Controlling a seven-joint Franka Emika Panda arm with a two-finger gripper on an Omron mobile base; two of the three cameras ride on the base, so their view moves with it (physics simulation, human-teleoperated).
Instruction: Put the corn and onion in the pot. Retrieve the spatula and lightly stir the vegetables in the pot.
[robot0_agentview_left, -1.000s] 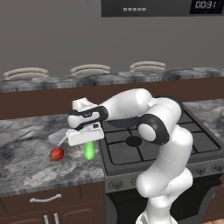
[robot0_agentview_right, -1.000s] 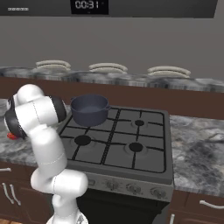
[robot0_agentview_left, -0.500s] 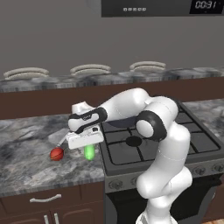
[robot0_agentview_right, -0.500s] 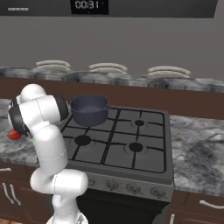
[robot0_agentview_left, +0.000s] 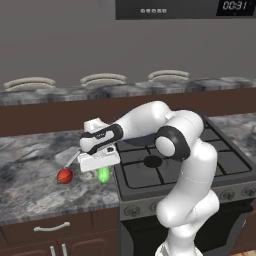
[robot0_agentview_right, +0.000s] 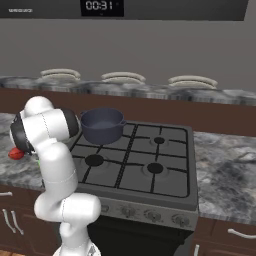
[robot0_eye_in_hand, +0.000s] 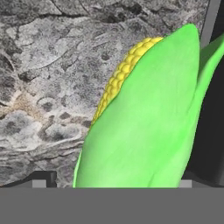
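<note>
Down low in the left base view, the gripper (robot0_agentview_left: 102, 170) is down around the corn (robot0_agentview_left: 103, 175), grasping it; the onion (robot0_agentview_left: 64, 176) sits left. Right base view: the pot (robot0_agentview_right: 102, 125) waits on the stove (robot0_agentview_right: 165, 172). Hand view: corn (robot0_eye_in_hand: 144, 127) fills the gap between the jaws.

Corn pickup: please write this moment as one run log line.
phase: grasping corn | gripper: down around corn | onion: on counter | pot: on stove, no vegetables seen

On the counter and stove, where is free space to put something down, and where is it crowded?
Free: the grey counter right of the stove, and the front burners. Crowded: left of the stove, where corn, onion and spatula sit by the gripper.
</note>
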